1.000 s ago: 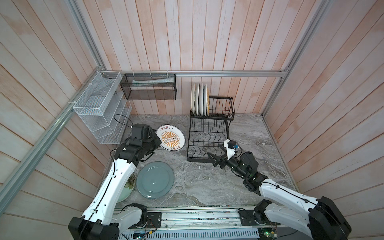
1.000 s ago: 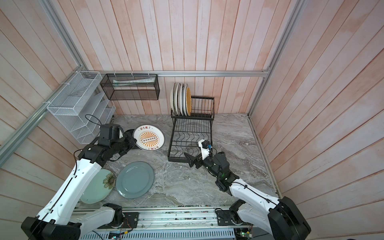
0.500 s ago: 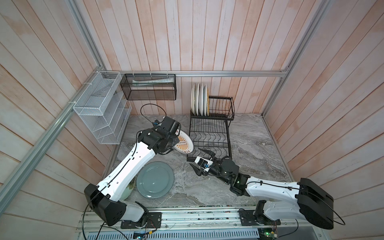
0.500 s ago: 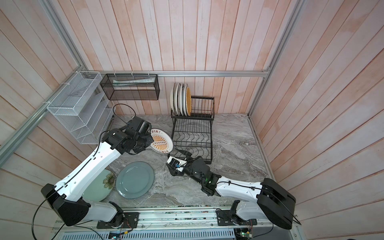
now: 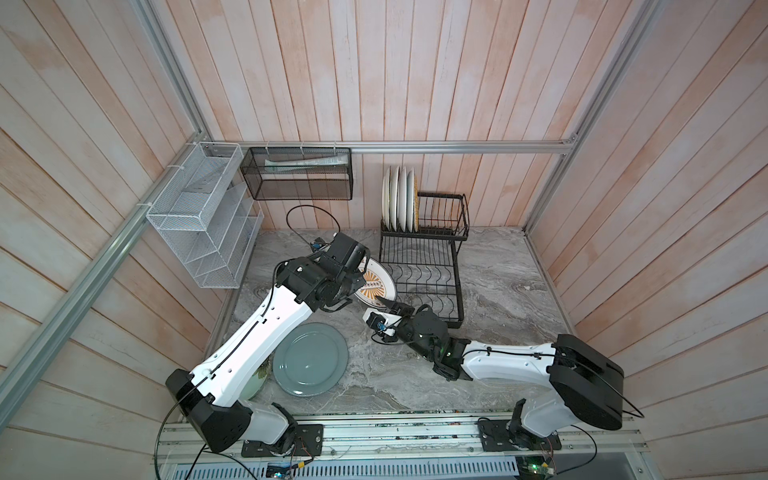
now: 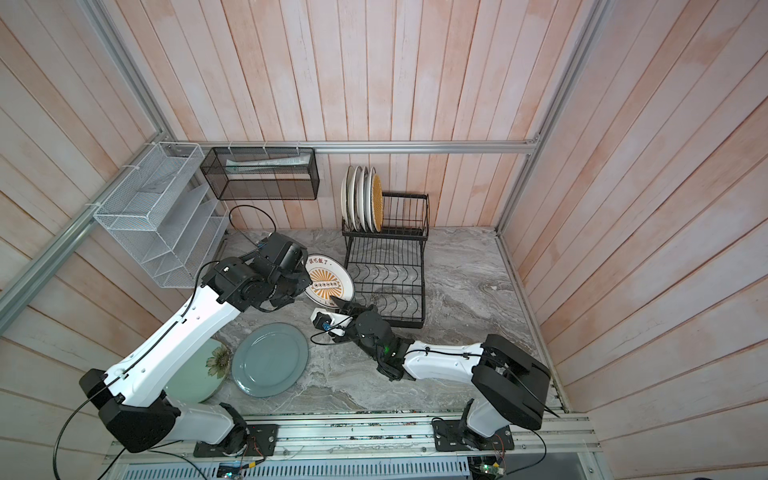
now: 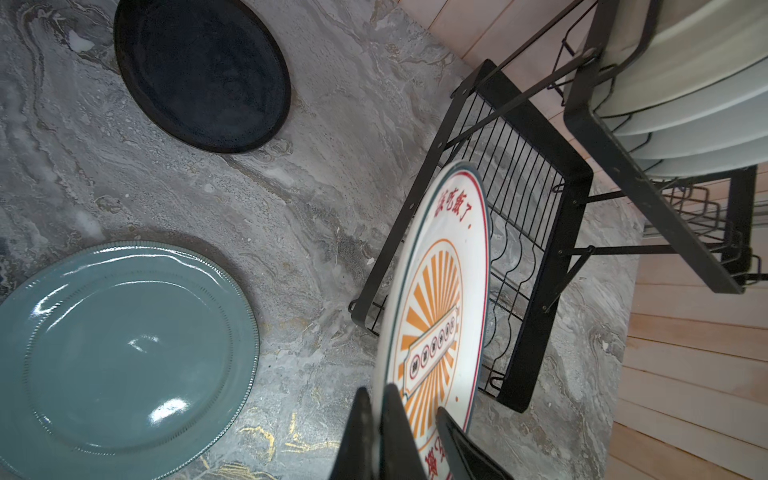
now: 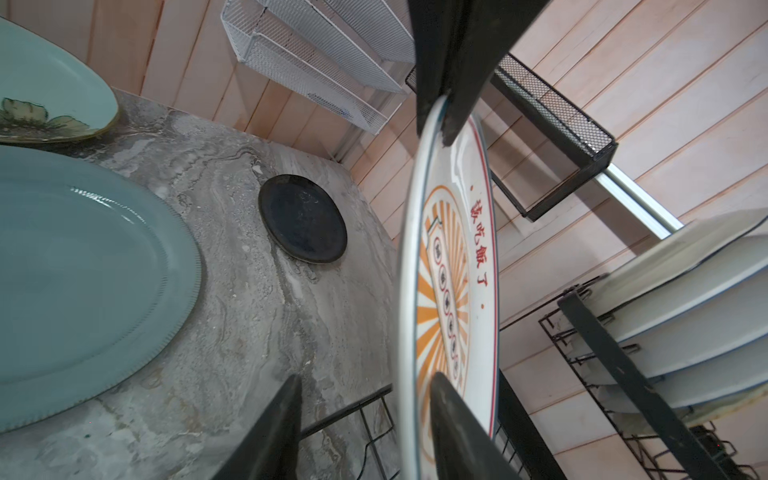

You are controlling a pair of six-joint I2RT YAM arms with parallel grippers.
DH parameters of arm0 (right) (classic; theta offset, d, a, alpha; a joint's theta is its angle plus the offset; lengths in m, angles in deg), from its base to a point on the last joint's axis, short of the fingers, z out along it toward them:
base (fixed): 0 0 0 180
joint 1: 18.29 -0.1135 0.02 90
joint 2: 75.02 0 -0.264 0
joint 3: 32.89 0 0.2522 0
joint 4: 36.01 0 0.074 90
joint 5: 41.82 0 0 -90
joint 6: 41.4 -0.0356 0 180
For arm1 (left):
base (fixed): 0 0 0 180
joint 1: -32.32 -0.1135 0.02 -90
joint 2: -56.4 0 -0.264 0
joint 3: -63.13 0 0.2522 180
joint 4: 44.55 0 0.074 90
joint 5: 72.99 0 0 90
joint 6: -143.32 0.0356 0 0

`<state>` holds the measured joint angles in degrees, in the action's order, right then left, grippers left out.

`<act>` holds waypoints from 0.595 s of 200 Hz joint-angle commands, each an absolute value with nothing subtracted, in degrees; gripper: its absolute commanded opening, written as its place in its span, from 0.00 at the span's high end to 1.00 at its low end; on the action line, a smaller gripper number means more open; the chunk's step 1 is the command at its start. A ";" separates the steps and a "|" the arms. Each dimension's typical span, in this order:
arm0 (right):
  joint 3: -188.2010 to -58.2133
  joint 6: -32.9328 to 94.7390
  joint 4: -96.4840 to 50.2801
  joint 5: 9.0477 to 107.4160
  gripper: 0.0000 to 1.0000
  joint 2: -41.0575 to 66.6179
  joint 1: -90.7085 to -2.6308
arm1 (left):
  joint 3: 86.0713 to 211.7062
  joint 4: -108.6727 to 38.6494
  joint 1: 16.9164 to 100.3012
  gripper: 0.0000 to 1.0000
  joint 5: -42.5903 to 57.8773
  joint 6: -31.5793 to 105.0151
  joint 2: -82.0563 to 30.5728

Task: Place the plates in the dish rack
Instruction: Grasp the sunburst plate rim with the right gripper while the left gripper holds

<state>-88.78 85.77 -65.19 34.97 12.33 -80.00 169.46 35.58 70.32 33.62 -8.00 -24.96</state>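
My left gripper (image 7: 376,395) is shut on the rim of the white plate with the orange sunburst (image 5: 376,284) (image 6: 328,282) (image 7: 436,316). The plate stands tilted on edge just left of the dish rack (image 5: 457,266) (image 6: 422,274). My right gripper (image 8: 365,376) (image 5: 384,301) straddles another part of that plate's (image 8: 449,291) rim; one finger lies on the face, the other stands apart from the back. Several plates (image 5: 401,203) stand in the rack's upper basket. A grey-blue plate (image 5: 309,359), a pale green plate (image 6: 199,370) and a black plate (image 7: 203,75) lie flat on the table.
A white mesh organizer (image 5: 203,216) and a black mesh basket (image 5: 297,174) hang on the back-left walls. A cable loop (image 5: 311,212) rises behind my left wrist. Wooden walls close in the marble table on three sides.
My left arm carried the sunburst plate right, to the rack's edge, and tipped it up. My right gripper swung left from in front of the rack, and its jaws narrowed around the plate's rim.
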 commanded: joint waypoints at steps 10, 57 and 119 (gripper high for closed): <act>-91.39 86.66 -66.81 32.08 0.76 13.54 -81.04 | 170.40 35.58 70.77 1.00 34.66 -8.73 -23.16; -91.44 88.48 -67.17 30.44 1.00 13.34 -82.56 | 170.49 35.43 70.73 0.90 34.48 -7.61 -22.46; -90.06 84.56 -63.97 28.95 1.00 5.18 -82.89 | 167.65 26.88 62.26 0.00 24.36 2.00 -14.45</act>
